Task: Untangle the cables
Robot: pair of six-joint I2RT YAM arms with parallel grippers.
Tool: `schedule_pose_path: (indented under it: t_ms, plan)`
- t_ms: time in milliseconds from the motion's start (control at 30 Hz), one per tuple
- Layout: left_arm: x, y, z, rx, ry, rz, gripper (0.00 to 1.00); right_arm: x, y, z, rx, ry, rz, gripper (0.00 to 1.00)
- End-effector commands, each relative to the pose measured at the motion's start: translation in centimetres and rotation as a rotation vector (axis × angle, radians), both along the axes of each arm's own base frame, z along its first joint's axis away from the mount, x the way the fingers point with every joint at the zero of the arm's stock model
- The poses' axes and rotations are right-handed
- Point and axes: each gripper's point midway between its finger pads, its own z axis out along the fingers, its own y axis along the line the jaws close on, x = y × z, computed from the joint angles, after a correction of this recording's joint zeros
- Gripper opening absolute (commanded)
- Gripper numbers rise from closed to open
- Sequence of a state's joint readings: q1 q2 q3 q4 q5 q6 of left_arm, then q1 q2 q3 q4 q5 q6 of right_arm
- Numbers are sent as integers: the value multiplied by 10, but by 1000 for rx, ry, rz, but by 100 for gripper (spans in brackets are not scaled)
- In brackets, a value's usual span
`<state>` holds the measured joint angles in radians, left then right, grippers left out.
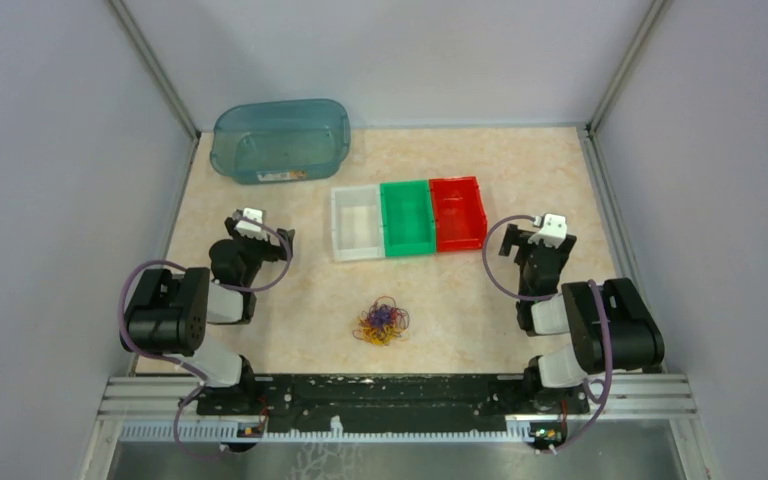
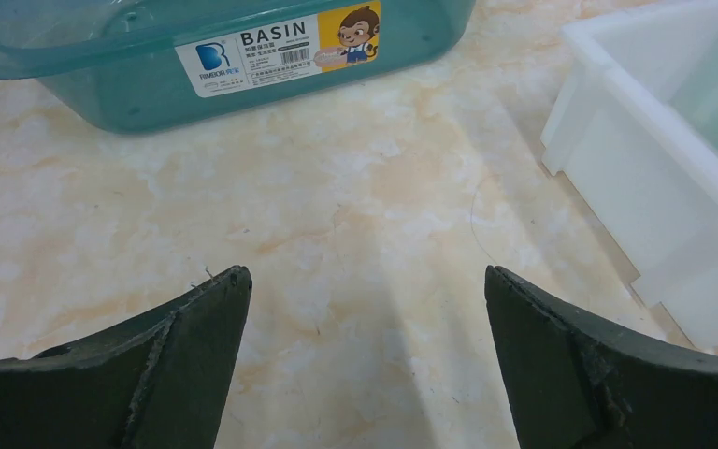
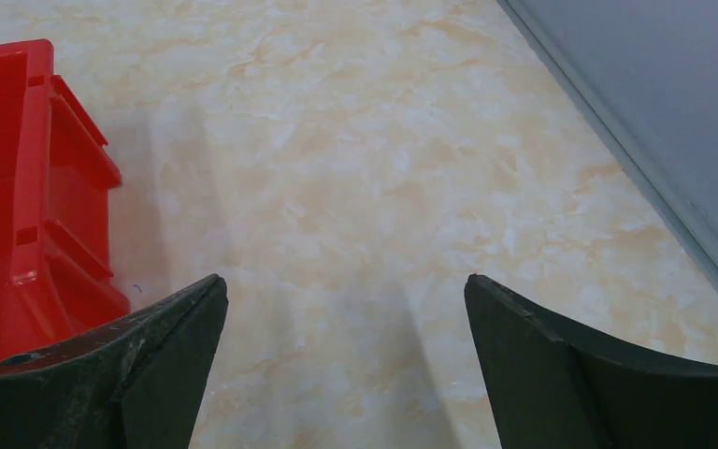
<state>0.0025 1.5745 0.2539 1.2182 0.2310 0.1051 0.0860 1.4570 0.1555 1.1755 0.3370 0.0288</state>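
Plainly the untangling has not begun. The cables [image 1: 381, 320] lie in one small knotted clump of purple, red and yellow-orange loops near the front of the table, midway between the two arms and touched by neither. The left gripper [image 2: 363, 277] hangs over bare tabletop with its fingers spread wide. The right gripper [image 3: 343, 281] is spread the same way beside the red bin [image 3: 19, 187]. Both are well apart from the clump.

The next move, I judge, calls for one arm to reach inward and down to pinch a single outer loop while the other pins the rest.

Beyond the clump, a white bin [image 1: 356, 222], a green bin [image 1: 407, 215] and the red one stand touching in a row. A teal basin [image 1: 280, 140] sits toward the far left corner. The tabletop [image 1: 480, 300] is pale marbled beige, enclosed by plain grey walls [image 1: 50, 150].
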Motion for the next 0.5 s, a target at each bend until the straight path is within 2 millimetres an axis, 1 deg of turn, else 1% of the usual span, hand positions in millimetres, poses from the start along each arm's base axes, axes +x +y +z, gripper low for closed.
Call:
schedule_pose_path:
  t_ms: [0,300,367,400,467]
  plan:
    - [0,0,1,-5,-4,2,100,9,0,24,9,-89,4,99]
    - [0,0,0,-6,-2,2,100,9,-1,24,12,-89,-4,99]
    - [1,0,0,-5,0,1,100,2,-16,25,53,-106,-92,99]
    - [1,1,0,-6,-1,3,100,-1,-18,25,72,-108,-91,99]
    - [-2,0,2,-12,-11,4,100,-1,-16,30,70,-127,-71,99]
